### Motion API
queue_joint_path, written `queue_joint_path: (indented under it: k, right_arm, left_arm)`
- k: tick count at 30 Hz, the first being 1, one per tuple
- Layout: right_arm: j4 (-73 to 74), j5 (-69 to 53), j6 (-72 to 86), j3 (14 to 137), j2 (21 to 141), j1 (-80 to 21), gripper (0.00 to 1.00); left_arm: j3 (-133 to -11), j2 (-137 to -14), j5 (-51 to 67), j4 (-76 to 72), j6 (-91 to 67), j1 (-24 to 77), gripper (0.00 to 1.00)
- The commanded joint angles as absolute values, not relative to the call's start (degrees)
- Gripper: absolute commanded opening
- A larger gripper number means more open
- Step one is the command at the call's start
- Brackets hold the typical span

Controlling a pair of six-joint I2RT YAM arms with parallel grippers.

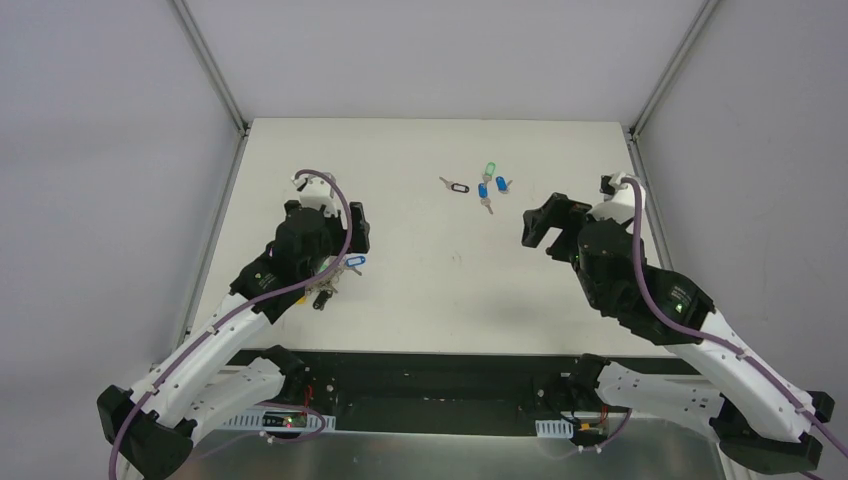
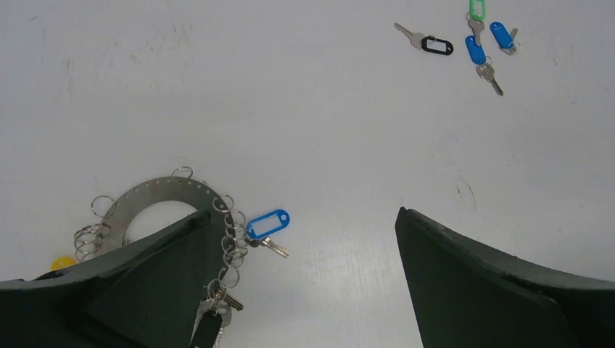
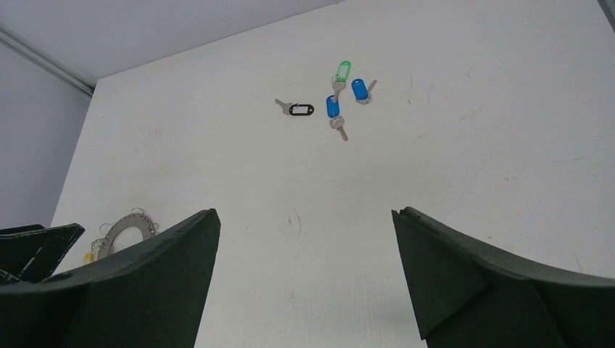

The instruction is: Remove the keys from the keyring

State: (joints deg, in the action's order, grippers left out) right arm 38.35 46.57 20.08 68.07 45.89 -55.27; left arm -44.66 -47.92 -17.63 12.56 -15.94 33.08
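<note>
The keyring is a flat grey metal ring lying on the table, partly hidden under my left finger. Small split rings hang on its edge. A blue-tagged key, a black-tagged key and a yellow tag are attached to it. My left gripper is open and empty above it; it also shows in the top view. Loose keys lie far off: black-tagged, green-tagged and two blue-tagged. My right gripper is open, empty and held above bare table.
The white table is walled by grey panels at left, right and back. The loose keys also show in the right wrist view, and the keyring lies at its lower left.
</note>
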Motion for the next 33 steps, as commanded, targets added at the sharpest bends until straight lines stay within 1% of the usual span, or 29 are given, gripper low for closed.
queue_joint_path:
  k: [1, 6, 10, 12, 16, 18, 22, 24, 26, 30, 33]
  right_arm:
    - [37.8, 49.0, 21.3, 68.1, 45.4, -55.2, 0.99]
    - [38.4, 47.5, 22.1, 68.2, 45.9, -55.1, 0.99]
    - [35.8, 41.7, 20.3, 64.8, 43.3, -55.2, 0.99]
    - [35.8, 41.1, 20.2, 64.0, 42.1, -55.2, 0.99]
    - [37.2, 42.1, 19.6, 63.2, 40.7, -55.2, 0.99]
    - [37.7, 42.1, 19.2, 63.3, 40.3, -55.2, 0.99]
    - [38.2, 41.0, 18.3, 63.2, 39.5, -55.2, 0.99]
    - [38.2, 40.2, 17.9, 62.9, 39.0, -55.1, 0.99]
    - [38.1, 39.8, 17.6, 62.4, 38.5, -55.2, 0.99]
    - [38.2, 38.4, 17.1, 62.1, 37.9, -55.2, 0.99]
    - [38.6, 37.6, 17.2, 62.1, 37.5, -55.2, 0.99]
  left_arm:
    - [-45.4, -48.9, -22.7, 10.5, -14.0, 33.1, 0.99]
    - [-46.9, -53.0, -21.3, 14.7, -10.6, 30.5, 0.98]
    - [-53.3, -59.1, -21.2, 25.0, -14.8, 27.5, 0.98]
    - [-55.1, -61.0, -21.0, 28.3, -16.9, 27.2, 0.98]
    - [-53.7, -61.2, -16.7, 29.2, -20.8, 27.2, 0.99]
    - [-51.7, -61.1, -13.9, 29.1, -23.4, 27.2, 0.98]
    - [-46.7, -63.0, -15.4, 27.8, -30.6, 27.2, 0.85]
    - [-45.0, -64.3, -16.9, 26.2, -31.8, 27.2, 0.74]
    - [-43.7, -65.7, -19.0, 24.5, -32.5, 27.2, 0.68]
    - [-43.2, -68.8, -23.3, 22.7, -31.9, 27.1, 0.62]
    - [-43.1, -72.1, -23.8, 20.1, -30.3, 26.1, 0.56]
